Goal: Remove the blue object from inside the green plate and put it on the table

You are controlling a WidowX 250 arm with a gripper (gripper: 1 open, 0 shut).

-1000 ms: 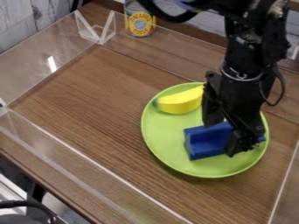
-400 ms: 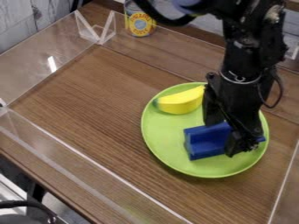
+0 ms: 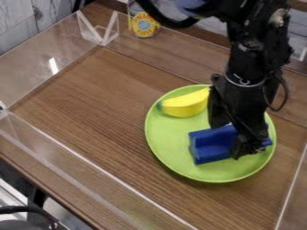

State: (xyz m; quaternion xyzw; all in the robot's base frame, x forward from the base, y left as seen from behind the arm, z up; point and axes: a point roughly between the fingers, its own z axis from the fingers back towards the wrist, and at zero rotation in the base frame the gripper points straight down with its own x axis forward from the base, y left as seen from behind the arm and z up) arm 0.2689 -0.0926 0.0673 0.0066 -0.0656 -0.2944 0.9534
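Hovering over a lime-green plastic plate (image 3: 175, 165), a black robot gripper (image 3: 232, 135) spreads its fingers wide, seemingly to straddle the grooved dark blue block (image 3: 211, 145) lying inside, beside a yellow banana-shaped piece (image 3: 185, 104), before lifting it onto the wood-grain tabletop (image 3: 90, 112).

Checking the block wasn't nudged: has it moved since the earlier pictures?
No, the blue block sits at the same spot against the green plate's rim.
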